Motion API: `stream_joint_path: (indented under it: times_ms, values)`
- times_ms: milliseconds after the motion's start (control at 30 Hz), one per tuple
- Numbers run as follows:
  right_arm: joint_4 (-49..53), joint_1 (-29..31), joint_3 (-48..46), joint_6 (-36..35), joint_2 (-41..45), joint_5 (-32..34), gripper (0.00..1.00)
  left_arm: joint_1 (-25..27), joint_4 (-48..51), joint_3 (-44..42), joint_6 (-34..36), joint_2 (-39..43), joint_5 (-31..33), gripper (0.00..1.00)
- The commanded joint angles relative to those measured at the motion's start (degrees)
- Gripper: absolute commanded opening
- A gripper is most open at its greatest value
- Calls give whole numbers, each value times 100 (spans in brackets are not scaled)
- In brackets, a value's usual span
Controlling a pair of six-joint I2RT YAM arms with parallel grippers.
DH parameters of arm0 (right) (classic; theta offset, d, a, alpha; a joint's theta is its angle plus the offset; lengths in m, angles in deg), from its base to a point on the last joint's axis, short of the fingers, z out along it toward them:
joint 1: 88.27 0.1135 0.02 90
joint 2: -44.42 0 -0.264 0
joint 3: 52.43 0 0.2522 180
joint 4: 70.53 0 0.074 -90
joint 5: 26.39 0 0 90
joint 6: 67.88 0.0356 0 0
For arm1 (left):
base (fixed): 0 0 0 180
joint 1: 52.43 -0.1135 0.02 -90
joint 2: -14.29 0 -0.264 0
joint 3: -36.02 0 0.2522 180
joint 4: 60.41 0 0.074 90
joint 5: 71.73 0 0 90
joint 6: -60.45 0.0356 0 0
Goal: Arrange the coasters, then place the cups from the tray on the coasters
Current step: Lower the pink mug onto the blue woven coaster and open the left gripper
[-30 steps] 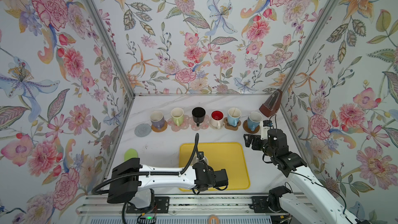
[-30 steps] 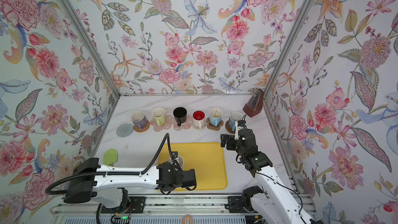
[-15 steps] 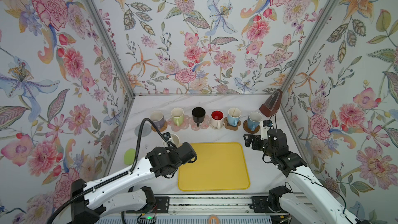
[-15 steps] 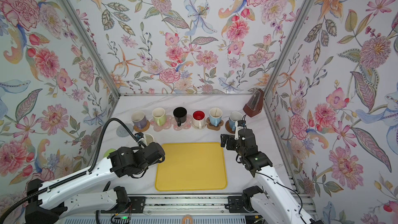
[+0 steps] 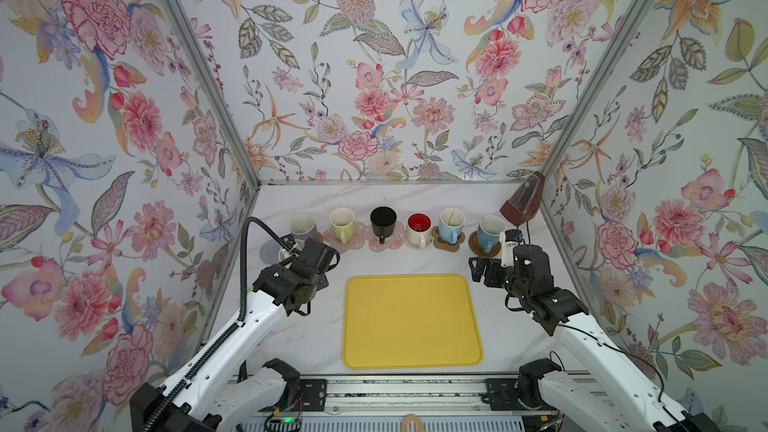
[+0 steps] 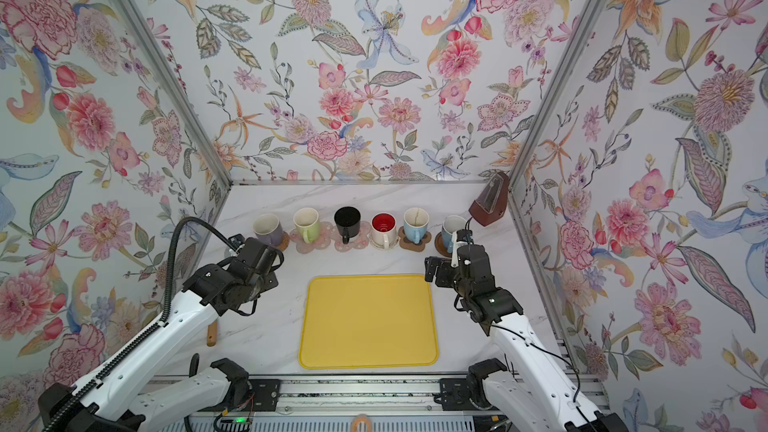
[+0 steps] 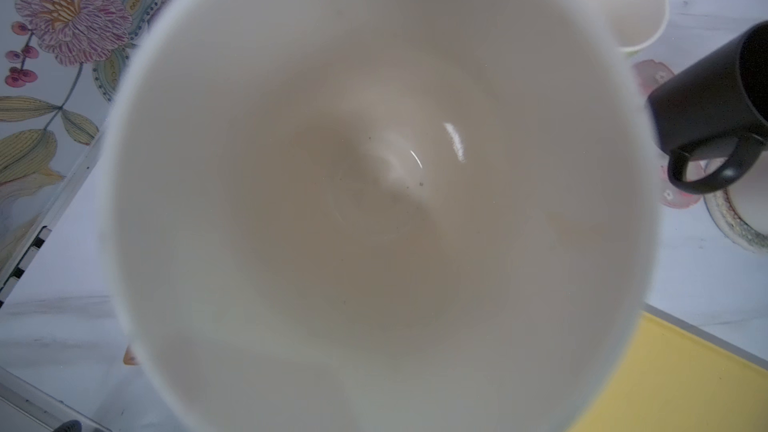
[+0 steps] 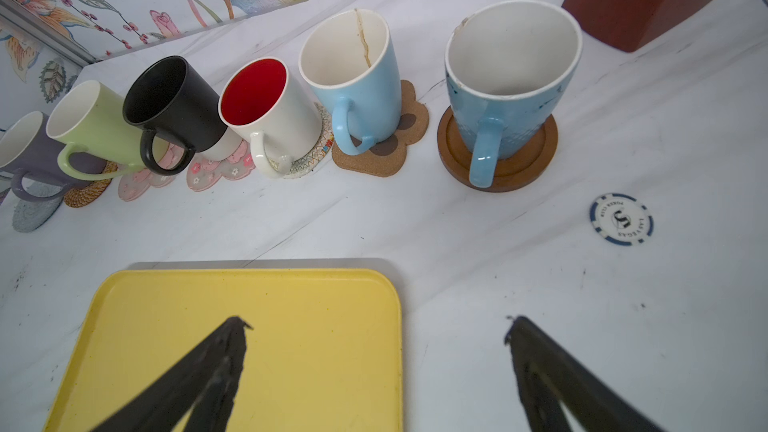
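My left gripper [image 5: 296, 248] is shut on the cream cup [image 5: 286, 254], held at the left end of the row, right beside the bare grey speckled coaster [image 5: 268, 250]. Whether the cup touches that coaster I cannot tell. The cup's inside [image 7: 374, 201] fills the left wrist view and hides the jaws. Several cups stand on coasters along the back: lavender [image 5: 303, 226], light green [image 5: 343, 222], black [image 5: 383, 220], white with red inside [image 5: 417, 228], and two light blue [image 5: 451, 224] [image 5: 490, 232]. The yellow tray [image 5: 411, 322] holds nothing. My right gripper [image 8: 376, 322] hangs open over the tray's back right corner.
A brown metronome [image 5: 523, 201] stands in the back right corner. A blue and white poker chip [image 8: 621, 219] lies on the marble near the rightmost cup. A wooden brush handle [image 6: 212, 334] shows under the left arm. Flowered walls close in left, back and right.
The left arm has carried the cream cup off the tray's left side and up to the left end of the row. The right arm has not moved.
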Motion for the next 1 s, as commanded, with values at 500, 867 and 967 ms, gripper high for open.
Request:
stream_joint_path:
  times_ms: [500, 867, 967]
  values:
    - [499, -49, 453, 53, 152, 57, 99, -3055, -1909, 605, 1808, -1673, -1507, 0]
    - [674, -66, 518, 71, 229, 73, 99, -3525, -2364, 1454, 2030, -2968, -1525, 0]
    - [691, -82, 550, 65, 219, 78, 99, -3590, -2367, 1698, 2048, -3424, -1623, 0]
